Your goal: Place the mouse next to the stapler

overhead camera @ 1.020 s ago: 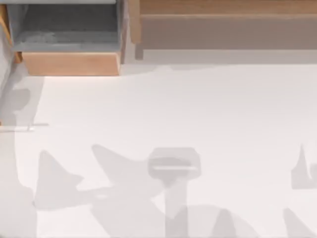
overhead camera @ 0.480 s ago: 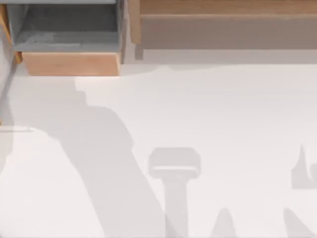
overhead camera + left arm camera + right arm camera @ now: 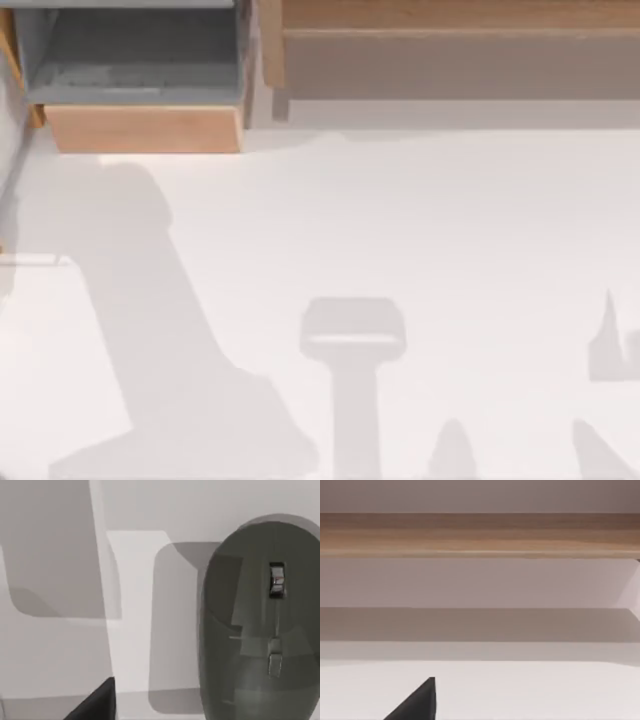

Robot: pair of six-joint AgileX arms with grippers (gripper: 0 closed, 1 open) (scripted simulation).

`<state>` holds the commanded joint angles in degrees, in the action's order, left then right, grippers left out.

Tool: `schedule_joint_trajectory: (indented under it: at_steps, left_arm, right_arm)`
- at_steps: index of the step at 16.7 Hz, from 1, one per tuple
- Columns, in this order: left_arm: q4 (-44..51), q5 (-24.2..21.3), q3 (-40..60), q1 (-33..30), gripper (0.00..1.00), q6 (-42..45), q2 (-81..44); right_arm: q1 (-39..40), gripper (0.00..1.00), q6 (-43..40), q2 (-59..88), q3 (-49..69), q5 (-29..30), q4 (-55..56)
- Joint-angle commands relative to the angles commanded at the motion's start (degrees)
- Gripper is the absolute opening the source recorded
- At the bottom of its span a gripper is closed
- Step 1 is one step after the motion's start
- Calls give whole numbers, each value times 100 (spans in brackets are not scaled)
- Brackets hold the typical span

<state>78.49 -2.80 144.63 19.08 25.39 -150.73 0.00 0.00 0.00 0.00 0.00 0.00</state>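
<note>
We record one dark grey mouse (image 3: 257, 625) with a scroll wheel, no legible marking, lying on the white table (image 3: 450, 230) beneath our left wrist camera, a wooden open drawer (image 3: 140, 128) at the table's far left.

A white table (image 3: 430, 230) carries a dark grey mouse (image 3: 260, 625), lying flat on its surface. At the table's far edge stands an open wooden drawer unit (image 3: 140, 125), beside a long wooden shelf (image 3: 450, 40).
</note>
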Motion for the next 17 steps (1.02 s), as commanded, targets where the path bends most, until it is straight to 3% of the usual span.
schedule_joint_trajectory:
  at_steps: [17]
  left_arm:
    - [-622, 1, -594, 3, 100, -2, -7]
  right_arm:
    - [0, 100, 0, 0, 0, 0, 0]
